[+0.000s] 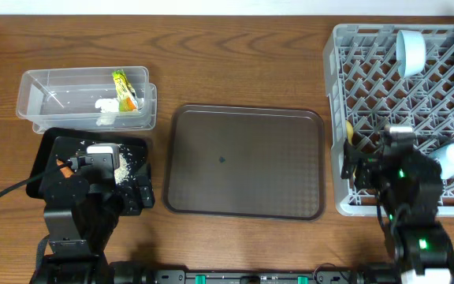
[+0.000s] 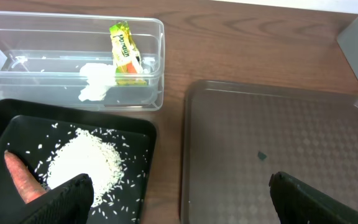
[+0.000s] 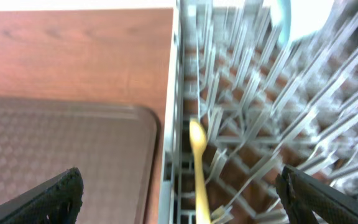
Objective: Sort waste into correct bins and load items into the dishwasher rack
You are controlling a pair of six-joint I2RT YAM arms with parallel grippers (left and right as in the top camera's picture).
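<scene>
The left end effector [image 2: 182, 200] is held open and empty above the black tray [image 2: 17, 124], where the rice [image 2: 86, 158] and carrot [image 2: 20, 180] are found. The tissue [image 2: 98, 81] and packet [image 2: 124, 53] are seen in the clear tub [image 2: 160, 62]. The right end effector [image 3: 185, 196], likewise spread wide and gripping nothing, is poised over the rack [image 1: 369, 63], with the spoon [image 3: 197, 168] lodged below. With the brown tray [image 1: 247, 162] bare, the loading step is judged all but done (nothing loose is seen on the counter). A straight lift clear of the pegs is called for next.
</scene>
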